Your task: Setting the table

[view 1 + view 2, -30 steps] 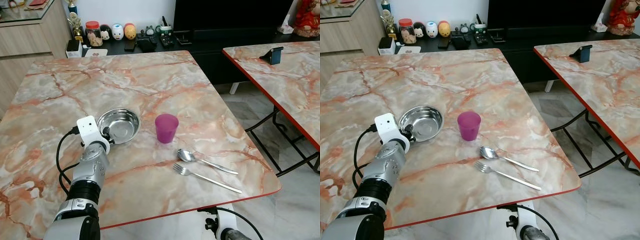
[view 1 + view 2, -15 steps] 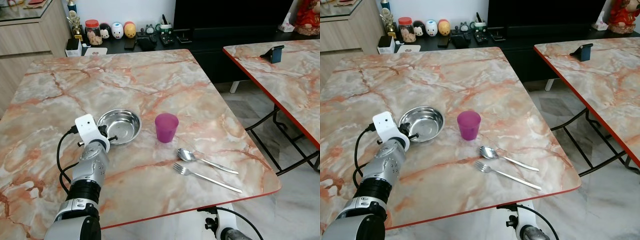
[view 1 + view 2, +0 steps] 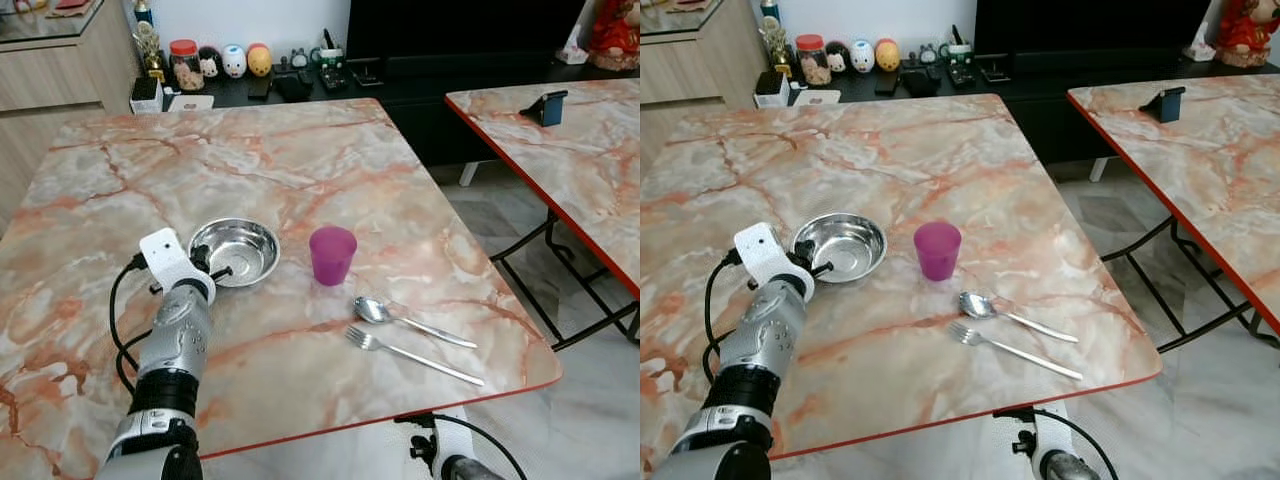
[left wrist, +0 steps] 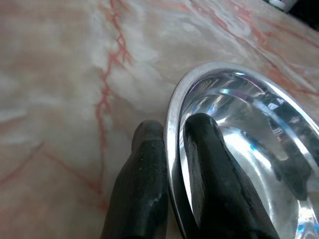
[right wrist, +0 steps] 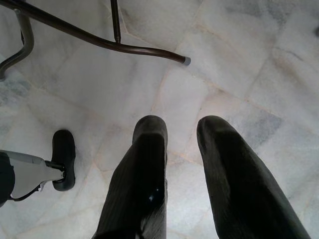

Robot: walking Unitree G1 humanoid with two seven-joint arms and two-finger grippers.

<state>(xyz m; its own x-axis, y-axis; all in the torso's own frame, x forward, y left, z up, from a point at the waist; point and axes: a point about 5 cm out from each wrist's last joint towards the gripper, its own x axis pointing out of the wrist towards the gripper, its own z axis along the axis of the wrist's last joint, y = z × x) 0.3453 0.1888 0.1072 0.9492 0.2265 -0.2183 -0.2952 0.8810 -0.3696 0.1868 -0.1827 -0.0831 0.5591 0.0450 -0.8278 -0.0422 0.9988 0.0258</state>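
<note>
Left of the purple cup, the steel bowl sits on the marble bench. Left end effector pinches its near rim, one finger inside, one outside, prob. to lift it. Right end effector hangs idle, slightly open, w/ nothing held.
</note>
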